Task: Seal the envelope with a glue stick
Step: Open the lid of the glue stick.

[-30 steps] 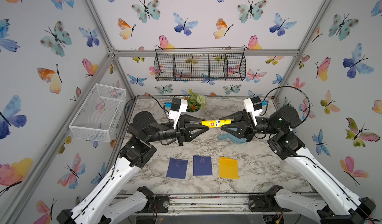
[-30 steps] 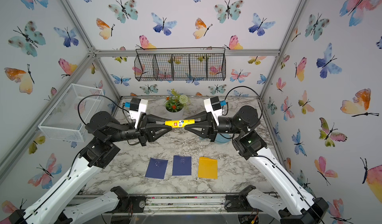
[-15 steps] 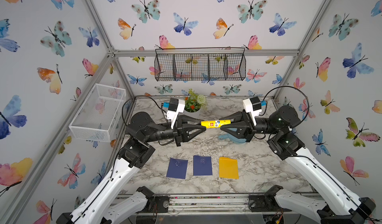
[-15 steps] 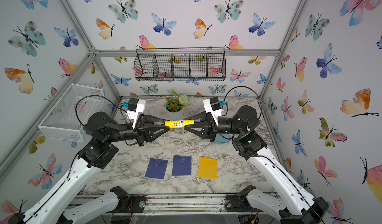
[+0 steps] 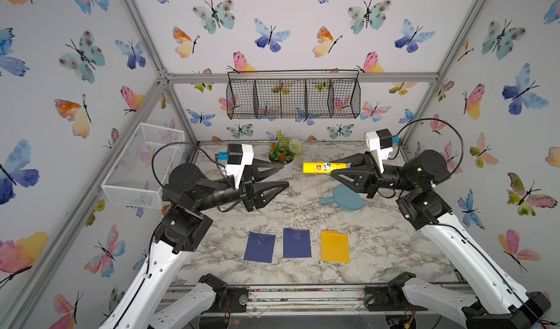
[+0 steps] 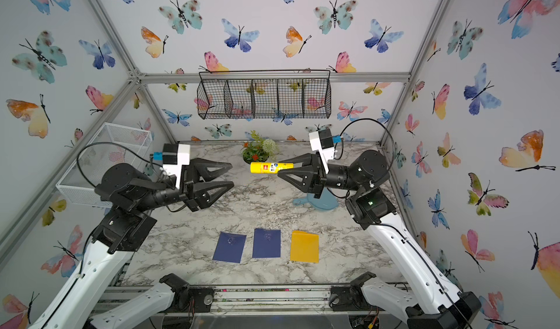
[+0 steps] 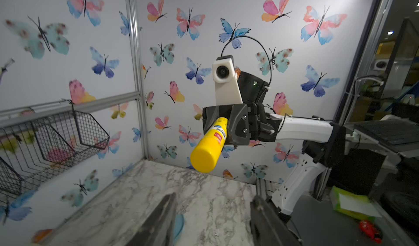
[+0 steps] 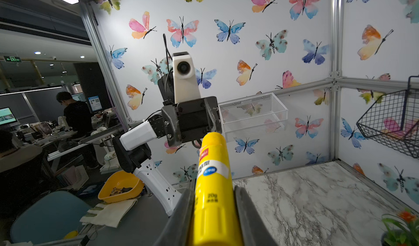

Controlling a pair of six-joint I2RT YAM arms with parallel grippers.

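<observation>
The left claw (image 5: 285, 175) has released the glue stick (image 5: 318, 167) and pulled back toward frame left, jaws apart. The right claw (image 5: 337, 169) alone grips it, mid-frame above the counter (image 5: 378, 245), the stick projecting leftward.

We saw the glue stick (image 5: 322, 167) in bright yellow, one navy envelope (image 5: 260, 247), a second navy envelope (image 5: 297, 243), a golden-yellow envelope (image 5: 335, 247) and the grey-veined white marble table (image 5: 378, 245).

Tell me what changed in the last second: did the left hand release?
Yes. The left hand let go of the glue stick, opened and drew back toward its own side, now empty. The right hand kept its grip, holding it level in the air. The three envelopes have not moved.
</observation>
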